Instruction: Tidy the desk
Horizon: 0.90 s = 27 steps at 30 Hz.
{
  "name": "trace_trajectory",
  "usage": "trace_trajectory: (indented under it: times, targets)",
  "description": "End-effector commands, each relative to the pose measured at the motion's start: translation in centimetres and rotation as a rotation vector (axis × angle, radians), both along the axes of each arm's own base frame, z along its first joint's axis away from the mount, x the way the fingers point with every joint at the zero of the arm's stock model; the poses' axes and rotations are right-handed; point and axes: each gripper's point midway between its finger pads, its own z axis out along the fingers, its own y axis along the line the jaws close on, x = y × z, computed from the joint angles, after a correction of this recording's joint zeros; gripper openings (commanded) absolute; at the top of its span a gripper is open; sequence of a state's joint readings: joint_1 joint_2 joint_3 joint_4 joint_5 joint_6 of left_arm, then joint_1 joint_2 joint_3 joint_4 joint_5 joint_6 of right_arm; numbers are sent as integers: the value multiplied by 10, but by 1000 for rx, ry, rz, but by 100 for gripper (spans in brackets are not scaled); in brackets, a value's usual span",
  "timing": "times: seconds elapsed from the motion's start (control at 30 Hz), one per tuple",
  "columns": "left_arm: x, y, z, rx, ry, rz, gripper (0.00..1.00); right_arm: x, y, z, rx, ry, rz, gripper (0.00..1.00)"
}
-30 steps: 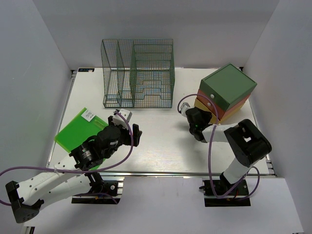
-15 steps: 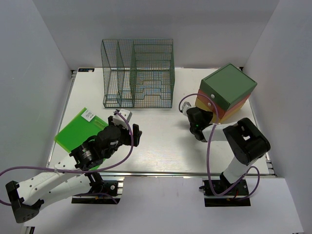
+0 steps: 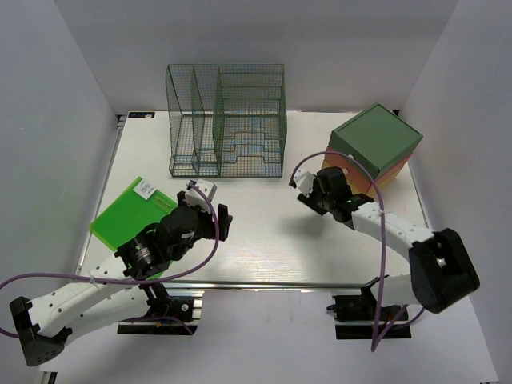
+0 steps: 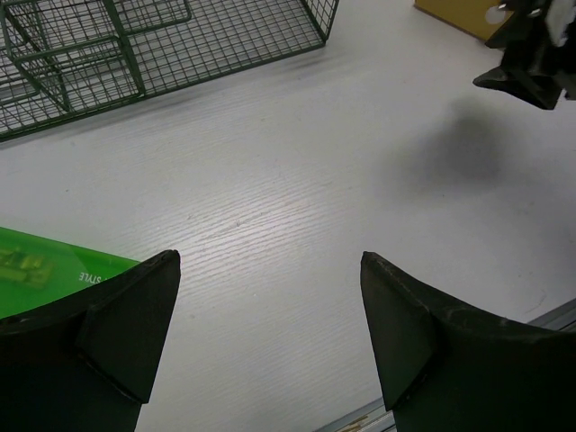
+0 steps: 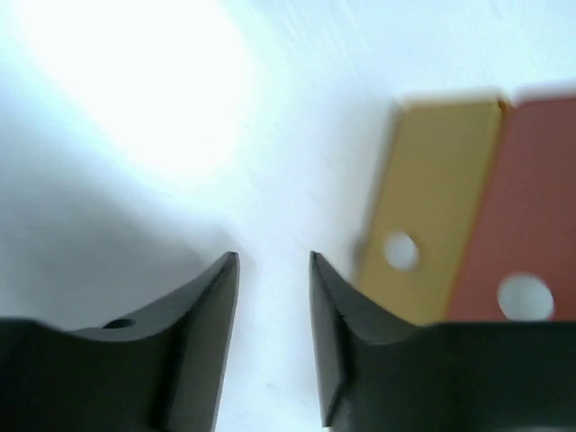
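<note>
The desk (image 3: 264,232) is a white tabletop with rail edges. My left gripper (image 3: 223,221) is open and empty above its front left part; in the left wrist view (image 4: 270,263) only bare desk lies between the fingers. My right gripper (image 3: 318,198) hovers just left of the green-topped drawer box (image 3: 376,142). Its jaws stand a little apart with nothing between them (image 5: 274,261). The right wrist view, blurred, shows the box's yellow drawer (image 5: 441,198) and red drawer (image 5: 531,207) to the right.
A green wire-mesh rack (image 3: 226,120) stands at the back centre and also shows in the left wrist view (image 4: 135,54). A flat green folder (image 3: 128,212) lies at the left edge beside my left arm; its corner shows in the left wrist view (image 4: 45,270).
My right arm has stretched out, its elbow swinging to the front right. Its gripper has shifted a little to the left beside the drawer box. The left arm has not moved.
</note>
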<state>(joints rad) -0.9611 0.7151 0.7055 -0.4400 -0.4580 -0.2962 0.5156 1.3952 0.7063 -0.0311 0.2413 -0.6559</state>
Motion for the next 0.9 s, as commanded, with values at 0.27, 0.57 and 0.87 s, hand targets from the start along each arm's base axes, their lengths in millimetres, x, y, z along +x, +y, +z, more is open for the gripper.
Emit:
trace_trajectory:
  times: [0.27, 0.57, 0.87]
  targets:
    - [-3, 7, -22, -86, 107, 123, 88, -66, 83, 52, 472, 281, 289, 87]
    - [-41, 59, 5, -416, 234, 325, 83, -96, 121, 71, 652, 430, 407, 79]
    - [-59, 127, 21, -451, 219, 557, 86, -101, 197, 73, 548, 544, 472, 81]
